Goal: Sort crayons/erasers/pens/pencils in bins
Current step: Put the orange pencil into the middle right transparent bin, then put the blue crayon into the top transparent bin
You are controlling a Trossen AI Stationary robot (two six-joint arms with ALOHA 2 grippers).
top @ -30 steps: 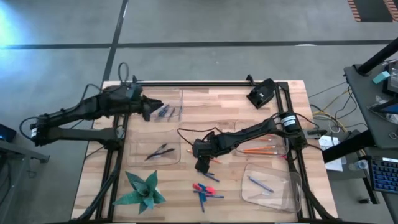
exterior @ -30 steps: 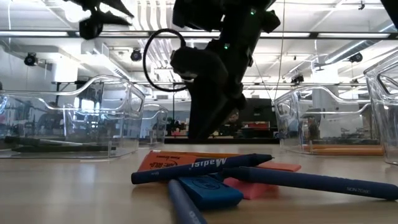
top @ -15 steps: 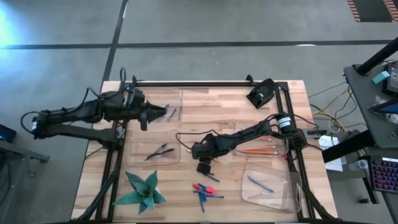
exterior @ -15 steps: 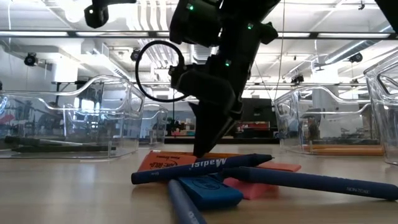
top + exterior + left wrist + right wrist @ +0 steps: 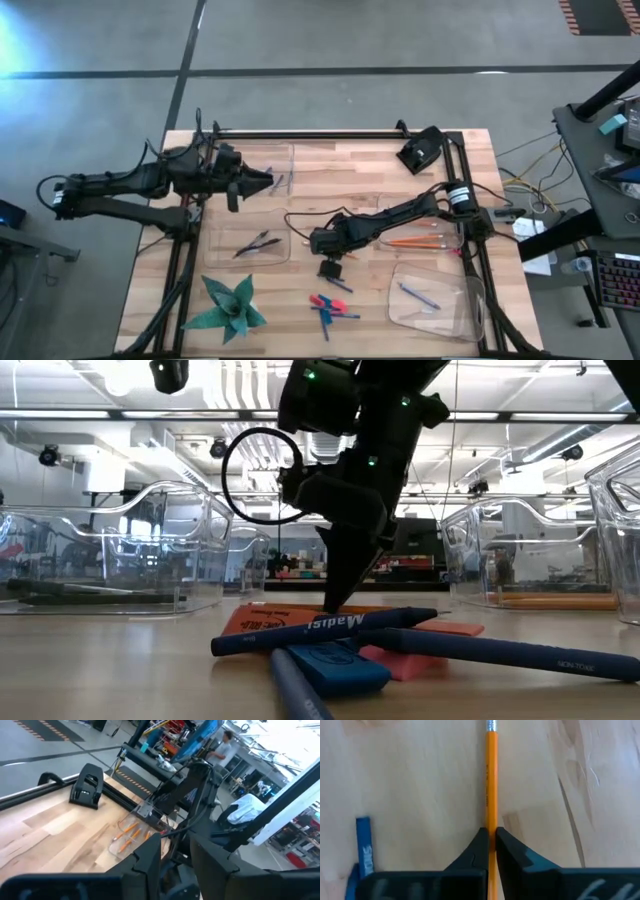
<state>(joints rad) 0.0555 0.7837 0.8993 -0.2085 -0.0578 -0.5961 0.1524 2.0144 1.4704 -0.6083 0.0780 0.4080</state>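
An orange pencil point(image 5: 491, 780) lies on the wooden table near its middle. My right gripper point(image 5: 491, 831) is shut on it, seen also in the high view point(image 5: 326, 268) and the low view point(image 5: 335, 605). My left gripper point(image 5: 265, 179) hovers open over the far-left bin point(image 5: 285, 160), which holds blue sticks. Nothing shows between its fingers point(image 5: 176, 840). Near the front edge a pile holds a pink-red eraser point(image 5: 420, 660), a blue eraser point(image 5: 335, 665) and blue pens point(image 5: 320, 630). More pencils point(image 5: 415, 241) lie in the right bin point(image 5: 440, 222). My right gripper pinches the pencil's shaft point(image 5: 491, 820) between its two fingertips, away from the eraser end point(image 5: 491, 725). The fingers come from above, pointing down, one on each side of the shaft. The pencil lies flat on the table.
A near-left bin point(image 5: 215, 250) holds black pens; a near-right bin point(image 5: 470, 300) holds one blue pen. A green folded-paper shape point(image 5: 230, 305) sits at the near left, a black device point(image 5: 420, 150) at the far right. Black rails frame the table.
My right gripper has come down to the table and shut on the orange pencil, which stays lying where it was. My left gripper has shifted a little toward the table's right, over the far-left bin.
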